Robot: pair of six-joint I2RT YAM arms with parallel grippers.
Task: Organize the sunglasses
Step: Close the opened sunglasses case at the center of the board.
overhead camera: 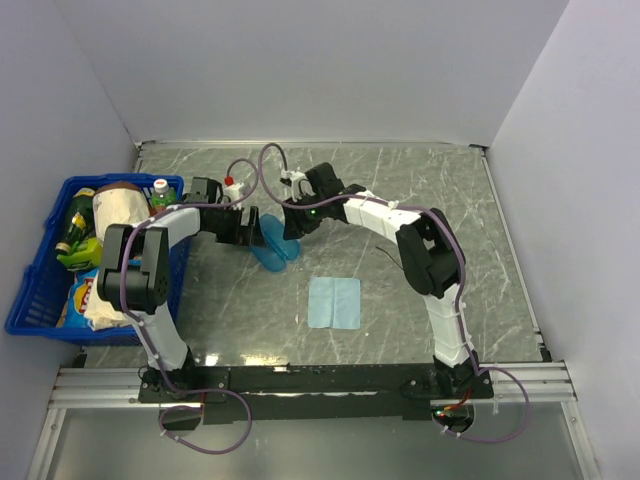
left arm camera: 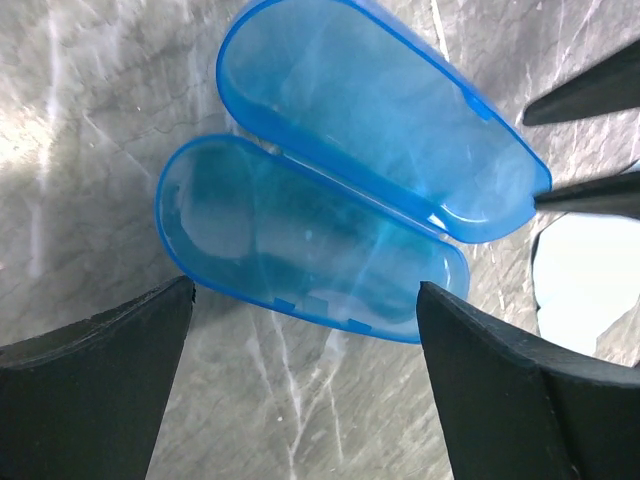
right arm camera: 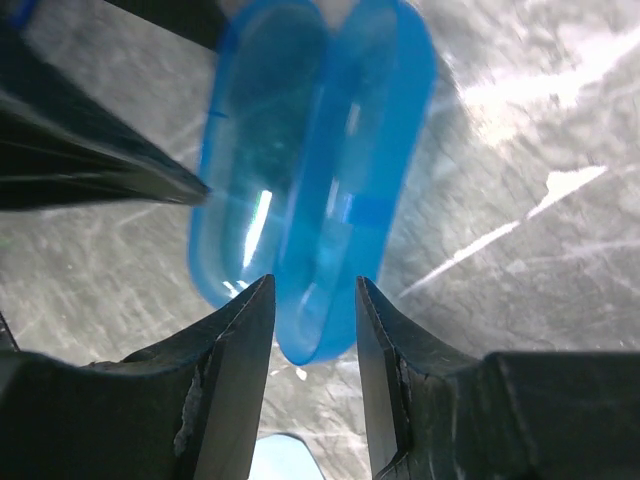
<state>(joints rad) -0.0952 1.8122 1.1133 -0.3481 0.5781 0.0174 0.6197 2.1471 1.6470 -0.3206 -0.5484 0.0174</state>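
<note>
At mid-table, one open case (overhead camera: pixel 272 250), one cloth (overhead camera: pixel 333 302), left hand (left arm camera: pixel 305 290) wide open, empty, right hand (right arm camera: pixel 313 282) astride case, grip unclear

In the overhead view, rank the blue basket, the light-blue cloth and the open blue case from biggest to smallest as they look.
1. Blue basket, clearly largest.
2-3. Light-blue cloth and open blue case look about alike; the arms hide part of the case, so I won't rank them.

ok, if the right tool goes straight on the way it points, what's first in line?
The open blue case: one half's end sits between the fingers of the right tool; contact unclear.
</note>
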